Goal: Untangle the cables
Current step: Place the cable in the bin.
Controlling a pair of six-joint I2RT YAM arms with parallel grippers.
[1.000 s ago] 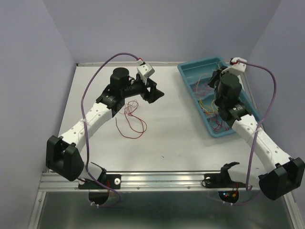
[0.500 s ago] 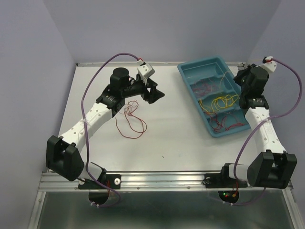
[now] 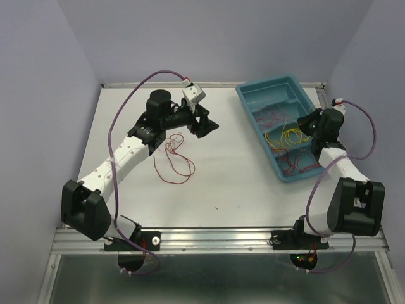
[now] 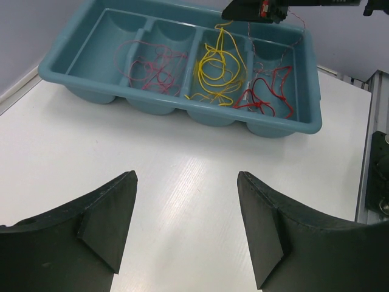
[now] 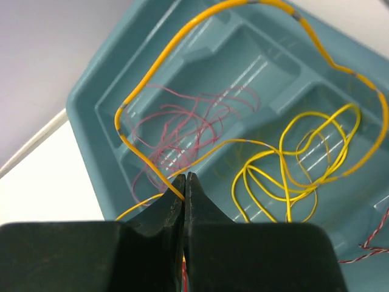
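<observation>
The right hand (image 5: 184,182) is clenched on an orange cable (image 5: 119,121), whose loop arcs ahead of it over the tray (image 3: 250,95). The left hand (image 4: 187,182), released, hangs well apart, a red cable (image 3: 172,149) just behind it.

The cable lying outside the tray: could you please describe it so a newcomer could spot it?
On the white table, look left of the teal tray, to the left gripper. Just on its near side lies a thin red cable in loose loops. It alone rests on bare tabletop; the other cables sit in or over the tray.
</observation>
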